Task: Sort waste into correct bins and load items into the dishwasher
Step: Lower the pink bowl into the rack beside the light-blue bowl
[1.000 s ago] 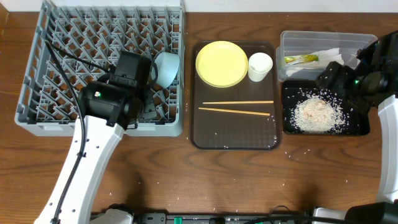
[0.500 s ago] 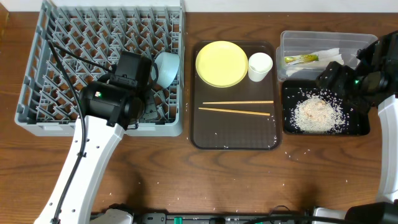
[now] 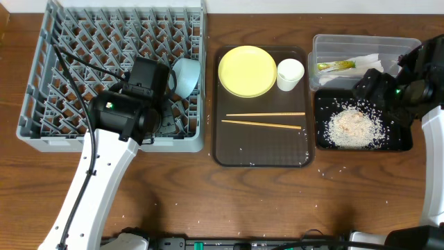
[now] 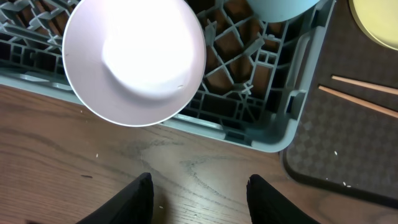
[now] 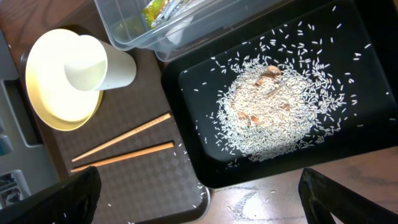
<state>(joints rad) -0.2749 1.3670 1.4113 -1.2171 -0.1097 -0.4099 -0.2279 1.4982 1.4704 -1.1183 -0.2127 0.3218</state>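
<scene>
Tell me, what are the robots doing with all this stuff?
They're clearing up after a meal. The white bowl and light blue bowl sit in the grey rack, with the left fingers open and empty near its edge. The yellow plate, cup and chopsticks wait on the brown tray. The right fingers hang open above the rice in the black tray.

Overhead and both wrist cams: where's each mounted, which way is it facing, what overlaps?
Overhead: above the table, looking straight down on dish rack, brown tray, black tray; left arm and right arm show.
Left wrist: above the rack's edge, facing down at the white bowl; left gripper open at bottom.
Right wrist: above the black tray, facing down at the rice; right gripper wide open.
Shared: chopsticks in all three.
</scene>
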